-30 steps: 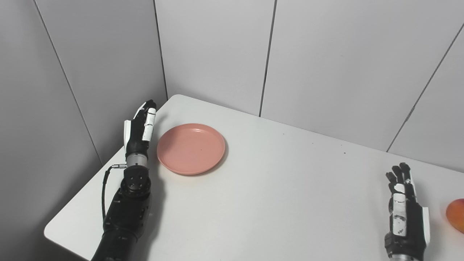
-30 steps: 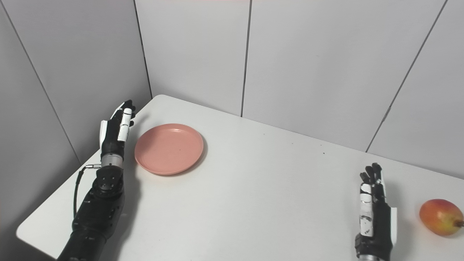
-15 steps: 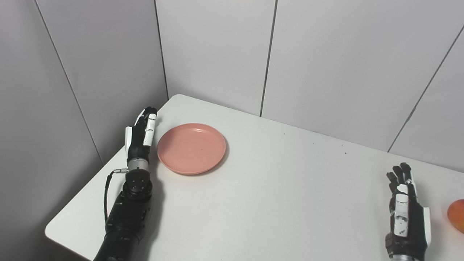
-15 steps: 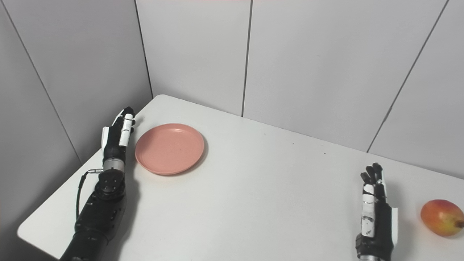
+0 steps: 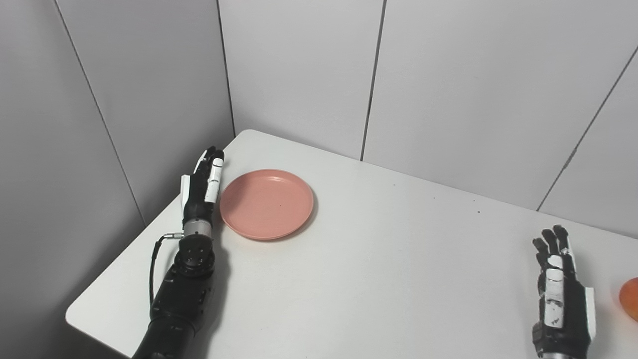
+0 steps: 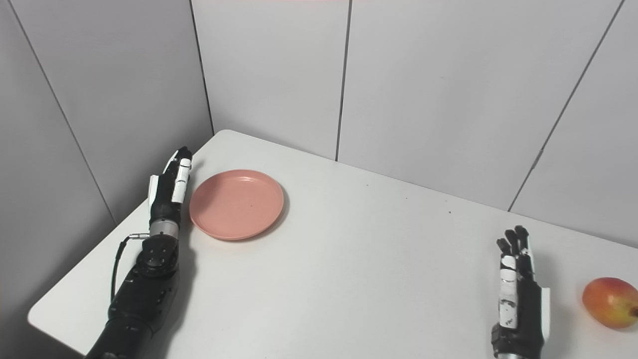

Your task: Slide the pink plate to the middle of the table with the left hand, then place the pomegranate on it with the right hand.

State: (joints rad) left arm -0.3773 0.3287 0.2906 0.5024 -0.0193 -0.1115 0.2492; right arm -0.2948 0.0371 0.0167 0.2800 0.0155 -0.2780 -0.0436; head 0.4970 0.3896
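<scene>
We see the left robot hand (image 6: 169, 188) open, empty, just beside pink plate (image 6: 236, 203). Right robot hand (image 6: 518, 294) open, empty, near pomegranate (image 6: 610, 302) on surface (image 6: 349, 269).

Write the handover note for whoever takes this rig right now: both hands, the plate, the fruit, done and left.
Left hand: open, fingers straight, edge-on beside the round pink plate's left rim; contact cannot be told.
Right hand: open, empty, near the table's right front.
Plate: far-left part of the white table, not in the middle.
Red-orange round pomegranate: on the table, right of the right hand, apart from it.
Done: nothing.
Left: slide plate to the middle, then place fruit on it.
</scene>
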